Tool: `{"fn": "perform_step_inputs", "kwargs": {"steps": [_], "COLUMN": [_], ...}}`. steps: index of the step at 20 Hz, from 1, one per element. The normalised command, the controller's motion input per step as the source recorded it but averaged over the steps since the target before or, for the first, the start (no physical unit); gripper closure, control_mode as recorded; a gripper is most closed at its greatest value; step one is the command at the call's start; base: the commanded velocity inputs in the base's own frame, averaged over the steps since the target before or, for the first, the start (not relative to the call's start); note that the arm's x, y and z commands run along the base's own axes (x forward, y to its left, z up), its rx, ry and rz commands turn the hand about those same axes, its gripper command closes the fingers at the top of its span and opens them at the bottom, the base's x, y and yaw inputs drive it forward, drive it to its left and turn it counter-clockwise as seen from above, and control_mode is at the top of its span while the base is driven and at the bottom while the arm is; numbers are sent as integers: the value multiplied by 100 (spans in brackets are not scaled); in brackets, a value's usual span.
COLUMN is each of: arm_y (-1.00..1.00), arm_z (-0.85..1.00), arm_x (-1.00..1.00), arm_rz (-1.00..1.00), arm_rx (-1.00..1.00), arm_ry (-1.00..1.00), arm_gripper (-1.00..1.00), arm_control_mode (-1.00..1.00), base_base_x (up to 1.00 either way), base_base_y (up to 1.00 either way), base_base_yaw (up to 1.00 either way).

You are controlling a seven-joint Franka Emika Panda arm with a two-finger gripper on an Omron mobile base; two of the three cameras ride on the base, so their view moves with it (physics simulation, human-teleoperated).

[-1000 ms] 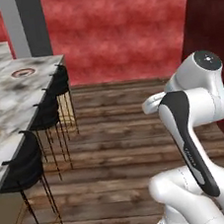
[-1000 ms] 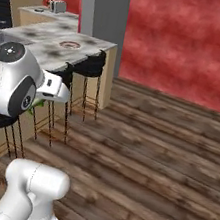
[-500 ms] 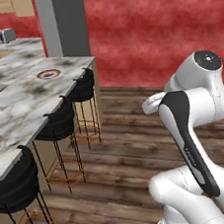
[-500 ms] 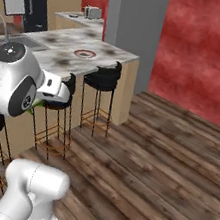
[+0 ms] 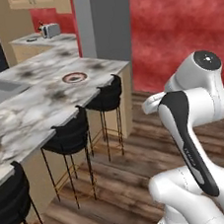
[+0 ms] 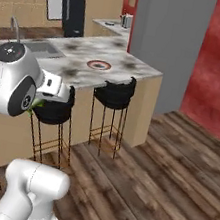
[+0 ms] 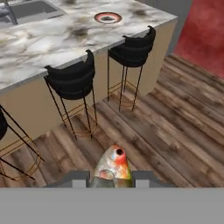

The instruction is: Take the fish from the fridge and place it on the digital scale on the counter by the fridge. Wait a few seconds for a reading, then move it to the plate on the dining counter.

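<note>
Now, grip: your gripper [image 7: 111, 183] has its jaws closed on the fish [image 7: 112, 168], head poking up between the two dark tips in the hand view
Fish location: carried in the air over the wooden floor, off to the stool side of the dining counter [image 5: 29, 111]; well apart from the plate [image 5: 74, 78]
Handling: you should judge it light, slender and likely slick; the body tapers, so it could slide lengthwise out of a loose pinch; the hold sits around the mid-body behind the head, which looks the sensible place, and you would do well to avoid sharp swings
Plate: flat, with a reddish rim, sitting on the marble near the counter's far corner, nothing on it; also seen at [image 6: 98, 65] and [image 7: 108, 17]
Obstacles: black bar stools [image 7: 73, 79] stand along the counter edge between you and the top; you will need to clear them from above
Hidden: the fish's tail and most of its body are cut off at the bottom of the hand view; in the right base view just a green sliver shows under the wrist; you cannot see how deep the fingers bite; whether the scale step is done can't be told
</note>
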Motion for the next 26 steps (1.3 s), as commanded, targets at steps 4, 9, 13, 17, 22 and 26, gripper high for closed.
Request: {"fn": "perform_step_inputs", "kwargs": {"steps": [4,9,13,17,22,26], "arm_y": [0,0,0,0,0,0], "arm_z": [0,0,0,0,0,0], "arm_x": [0,0,0,0,0,0], "arm_rz": [0,0,0,0,0,0], "arm_rx": [0,0,0,0,0,0], "arm_ry": [0,0,0,0,0,0], "arm_gripper": [100,100,100,100,100,100], "arm_control_mode": [100,100,100,100,100,100], "base_base_x": [90,86,86,86,89,100], "base_base_y": [-74,-75,-76,-74,-72,-69], "base_base_yaw": [45,45,45,45,45,40]}}
